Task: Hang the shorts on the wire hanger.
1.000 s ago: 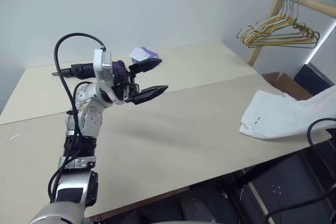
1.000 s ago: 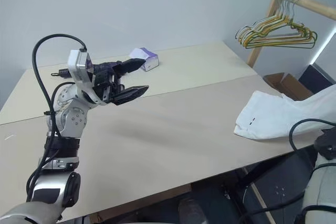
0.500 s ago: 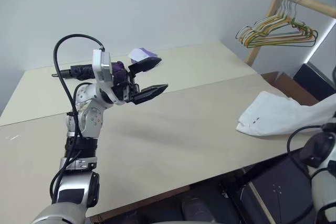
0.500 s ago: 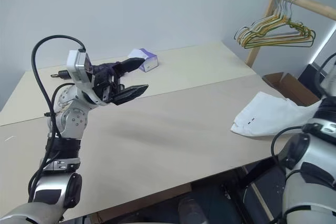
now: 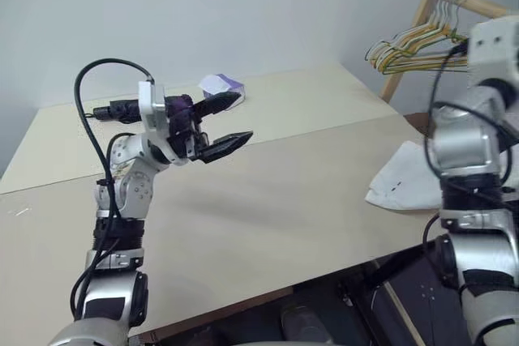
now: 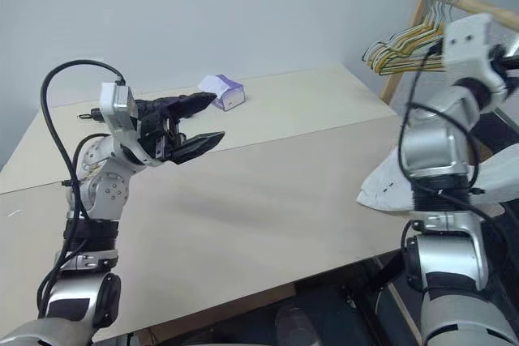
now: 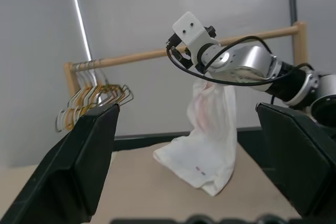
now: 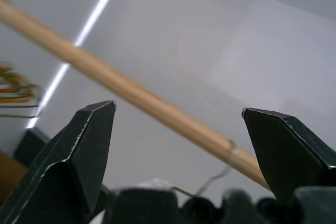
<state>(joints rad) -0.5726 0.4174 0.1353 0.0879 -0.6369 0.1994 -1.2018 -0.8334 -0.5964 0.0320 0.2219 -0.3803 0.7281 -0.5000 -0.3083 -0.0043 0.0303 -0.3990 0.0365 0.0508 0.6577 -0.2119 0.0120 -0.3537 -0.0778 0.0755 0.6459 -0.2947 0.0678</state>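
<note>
The table point(image 5: 268, 200) serves as the landmark. The left gripper point(image 5: 223, 123) hangs above its far left part with its two black fingers spread wide and nothing between them, pointing toward the rail point(image 7: 157, 53) side. Just beyond it, near the table's far edge, sits a small white-and-purple box point(image 6: 222, 91).

The shorts point(image 7: 210, 129) are at the table's right end: in the left wrist view they hang in a long white fold from up by the right arm's wrist, and their lower part with small red and dark marks lies on the table's right edge point(image 6: 385, 188). Whether the cloth is caught on the arm or on something behind it cannot be told.

The right gripper point(image 8: 178, 129) is raised well above the table's right end, aimed up at the wooden rail; its fingers stand far apart and hold nothing. A thin wire point(image 8: 210, 182) shows near the gripper's base, under the rail.

A bunch of yellow and green hangers point(image 5: 413, 46) hangs on the rail, past the table's far right corner.
</note>
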